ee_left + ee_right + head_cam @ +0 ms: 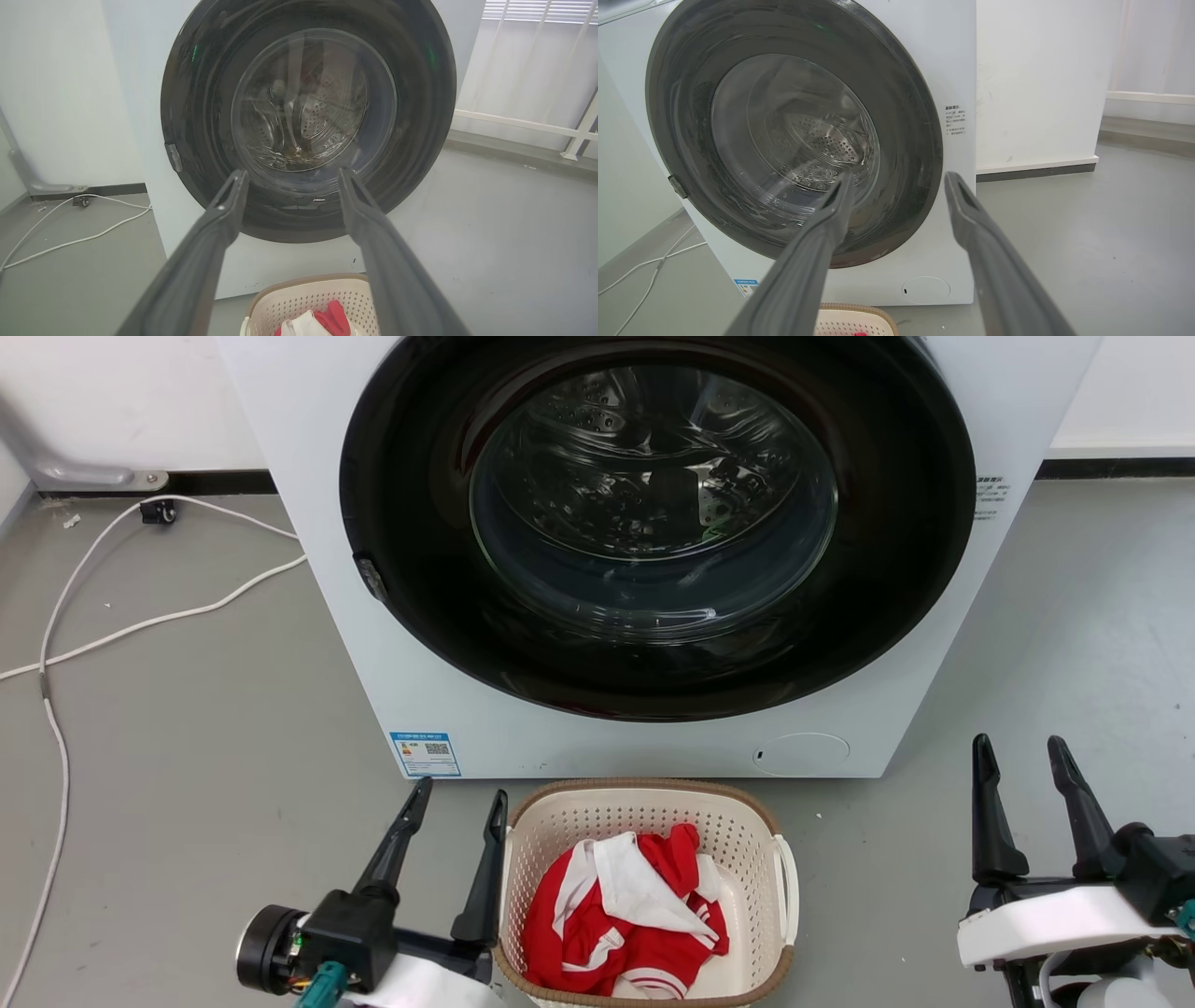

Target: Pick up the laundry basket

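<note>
I see the cream plastic laundry basket with holes in its walls and a brown woven-look rim [644, 786]. It sits on the grey floor [187, 775], right in front of the big white washing machine [373, 691]. It is low in the middle of my head view, just under the machine's round dark door with the glass window [653, 513]. A crumpled red and white cloth [625, 915] lies inside the basket.

My left gripper [463, 791] is just beside the basket's left side. Its two long dark fingers are spread apart and hold nothing. The finger nearer the basket lines up with the left rim, but I cannot tell if it touches.

My right gripper [1018, 742] is off to the right, well apart from the basket, over bare floor. Its fingers are spread apart too, with nothing between them. Both grippers point toward the machine.

A thin white cable [140, 625] snakes over the floor to the left of the machine.
</note>
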